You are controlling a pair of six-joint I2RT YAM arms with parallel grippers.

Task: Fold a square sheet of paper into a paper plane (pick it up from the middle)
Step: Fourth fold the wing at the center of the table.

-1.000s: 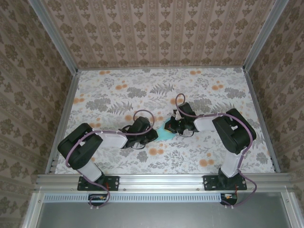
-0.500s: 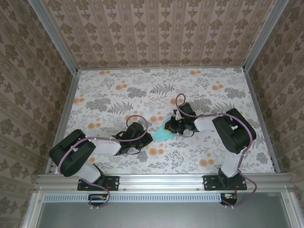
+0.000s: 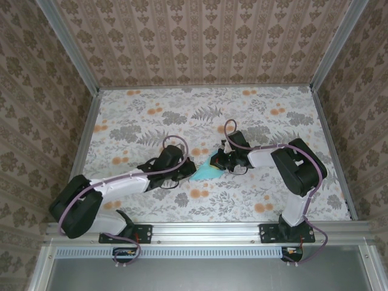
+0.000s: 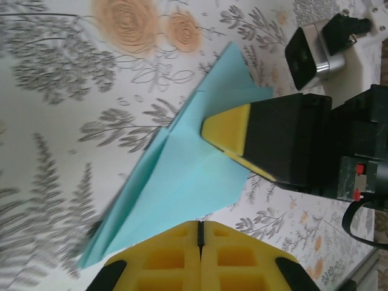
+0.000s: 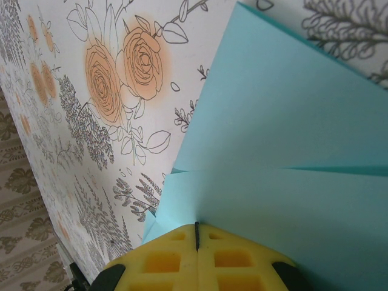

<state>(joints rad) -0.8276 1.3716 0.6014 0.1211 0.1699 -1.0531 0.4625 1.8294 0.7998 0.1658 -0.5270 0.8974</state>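
Floral tabletop (image 3: 151,115): sheet of paper (image 3: 205,172) near centre, between the two arms.
Sheet: plain light turquoise, partly folded, overlapping flaps with creases, narrowed toward left arm.
Right gripper (image 3: 217,162): yellow pads pressed together, tip resting on sheet.
Left gripper (image 3: 189,172): pads pressed together at sheet's narrow end; could not tell whether paper was nipped.

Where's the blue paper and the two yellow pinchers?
paper (image 4: 182,176), left wrist view, middle of the folded sheet.
left gripper (image 4: 199,225), left wrist view, seam between shut fingertips.
right gripper (image 5: 196,229), right wrist view, seam between shut fingertips.
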